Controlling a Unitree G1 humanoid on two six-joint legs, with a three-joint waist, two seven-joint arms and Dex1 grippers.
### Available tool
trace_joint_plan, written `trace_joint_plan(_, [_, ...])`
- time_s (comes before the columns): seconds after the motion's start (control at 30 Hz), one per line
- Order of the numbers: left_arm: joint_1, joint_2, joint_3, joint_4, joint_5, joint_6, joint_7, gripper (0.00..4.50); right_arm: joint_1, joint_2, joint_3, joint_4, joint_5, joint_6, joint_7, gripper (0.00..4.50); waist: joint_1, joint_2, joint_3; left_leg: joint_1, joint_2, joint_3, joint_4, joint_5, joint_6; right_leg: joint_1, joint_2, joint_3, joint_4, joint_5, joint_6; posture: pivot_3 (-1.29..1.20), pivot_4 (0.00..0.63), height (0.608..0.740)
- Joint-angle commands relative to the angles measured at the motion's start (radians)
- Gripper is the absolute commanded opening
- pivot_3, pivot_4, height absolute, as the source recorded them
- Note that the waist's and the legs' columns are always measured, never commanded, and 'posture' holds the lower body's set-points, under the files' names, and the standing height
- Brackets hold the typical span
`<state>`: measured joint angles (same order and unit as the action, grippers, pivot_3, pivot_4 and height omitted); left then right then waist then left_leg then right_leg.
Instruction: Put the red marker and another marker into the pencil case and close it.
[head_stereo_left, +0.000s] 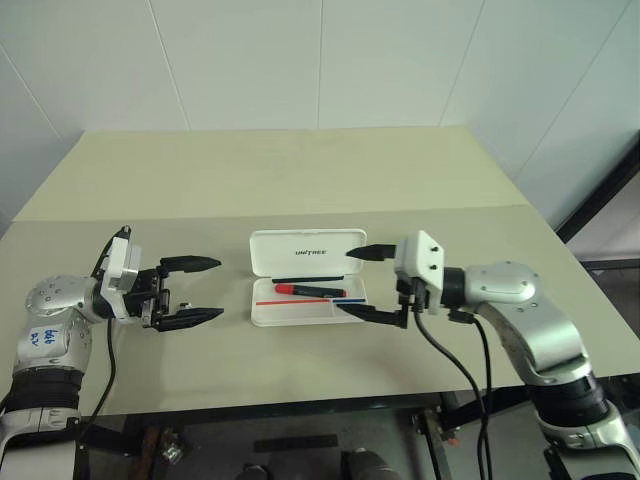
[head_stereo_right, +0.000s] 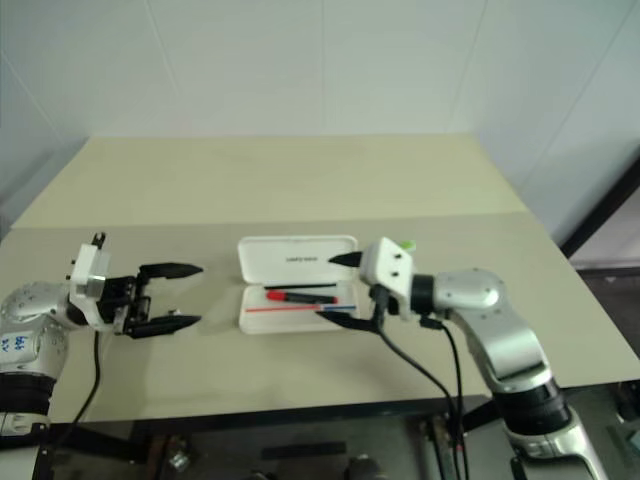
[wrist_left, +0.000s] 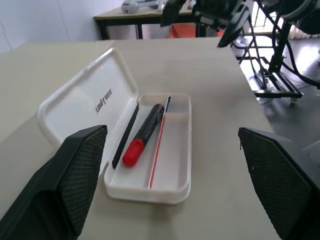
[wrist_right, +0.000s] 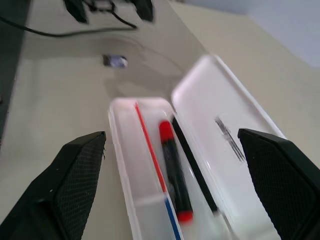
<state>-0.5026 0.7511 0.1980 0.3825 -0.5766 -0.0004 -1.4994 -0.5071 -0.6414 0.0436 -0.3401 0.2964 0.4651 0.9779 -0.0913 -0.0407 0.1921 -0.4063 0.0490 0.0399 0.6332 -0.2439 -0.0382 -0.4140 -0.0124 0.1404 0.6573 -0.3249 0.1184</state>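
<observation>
**Red marker in open case, both tools released**

Pencil case (head_stereo_left: 300, 300) lies open near mid-desk (head_stereo_left: 300, 180), lid (head_stereo_left: 305, 252) folded flat toward the far side, printed logo facing up. Tray half sits nearer the robot, w/ a thin red-blue stripe running along its length.

Red marker (head_stereo_left: 308, 291) lies inside the tray, lengthwise, next to the hinge side; red section toward robot's left, black section toward its right. In the left wrist view it sits betw. the stripe and a thin dark strip along the hinge.

Green marker (head_stereo_right: 405, 244): just a small lime-green bit shows in the right eye view, past the right tool's white housing, on the desk beside the lid's right end. Outside the case. Can't tell how it lies.

L tool (head_stereo_left: 190, 290): released, fingers spread wide, nothing betw. them. Hovers left of the case, well apart from it, pointing toward it.

R tool (head_stereo_left: 362, 282): released, fingers spread wide, empty. Sits at the case's right end, one fingertip over the lid's edge, the other at the tray's near right corner; can't tell if either touches.
</observation>
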Motion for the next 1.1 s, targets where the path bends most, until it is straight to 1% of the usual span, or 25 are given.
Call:
trace_joint_plan(0.03, [-0.034,-0.025,-0.007,-0.025,-0.007,0.006,-0.010,4.50,0.012,-0.060,-0.101,-0.017,-0.024,0.074,-0.096,4.48,0.003,0.000,0.000,0.000,0.000,0.000,0.000,0.000,0.000,0.000,0.000,0.000,0.000,0.000,0.000,0.00,0.150,0.740])
trace_joint_plan(0.1, [-0.048,-0.042,-0.017,-0.019,-0.001,0.006,-0.015,4.50,0.017,-0.077,-0.128,-0.002,-0.041,0.102,-0.149,4.48,0.005,0.000,0.000,0.000,0.000,0.001,0.000,0.000,0.000,0.000,0.000,0.000,-0.001,0.000,0.000,0.00,0.150,0.740])
trace_joint_plan(0.2, [-0.080,-0.071,-0.036,-0.005,0.004,0.005,-0.026,4.50,0.010,-0.073,-0.167,0.041,-0.090,0.148,-0.268,4.48,0.006,0.000,0.000,0.000,0.000,0.000,-0.001,0.000,0.000,0.000,0.002,0.000,-0.001,0.000,0.000,0.00,0.150,0.740])
trace_joint_plan(0.37, [-0.133,-0.105,-0.063,0.033,0.007,0.003,-0.053,4.50,-0.005,-0.005,-0.207,0.066,-0.129,0.254,-0.461,4.48,0.005,0.000,0.000,0.000,0.000,0.001,-0.002,0.000,0.000,-0.001,0.002,0.001,-0.002,0.000,0.000,0.00,0.150,0.740])
trace_joint_plan(0.47, [-0.160,-0.117,-0.076,0.056,0.011,0.001,-0.069,4.50,-0.027,0.064,-0.228,0.058,-0.133,0.324,-0.568,4.48,0.004,0.000,0.000,0.000,0.001,0.001,-0.002,0.000,0.000,-0.001,0.003,0.002,-0.001,0.000,0.000,0.00,0.150,0.740])
trace_joint_plan(0.63, [-0.206,-0.127,-0.102,0.097,0.006,0.003,-0.110,4.50,-0.107,0.266,-0.286,0.044,-0.143,0.477,-0.814,4.48,0.005,0.000,0.000,0.000,0.001,0.001,-0.002,0.000,0.000,-0.001,0.003,0.002,0.000,0.000,0.000,0.00,0.150,0.740])
trace_joint_plan(0.73, [-0.226,-0.119,-0.125,0.127,0.005,-0.006,-0.115,4.50,-0.154,0.373,-0.307,0.055,-0.157,0.521,-0.931,4.48,0.005,0.000,0.000,-0.001,0.001,0.001,-0.002,0.000,0.000,-0.002,0.003,0.002,0.000,0.000,0.000,0.00,0.150,0.740])
trace_joint_plan(0.9, [-0.254,-0.119,-0.148,0.161,0.003,-0.018,-0.115,4.50,-0.237,0.519,-0.346,0.132,-0.175,0.529,-1.096,4.48,0.004,0.000,0.000,-0.003,0.000,0.000,-0.003,0.000,0.000,-0.004,0.002,0.002,0.000,0.000,0.000,0.00,0.150,0.740])
trace_joint_plan(1.1, [-0.270,-0.131,-0.163,0.170,0.002,-0.023,-0.115,4.50,-0.330,0.596,-0.384,0.288,-0.163,0.470,-1.198,4.48,0.001,0.000,0.000,-0.003,0.000,0.001,-0.004,0.000,0.000,-0.006,0.002,0.002,0.000,0.000,0.000,0.00,0.150,0.740])
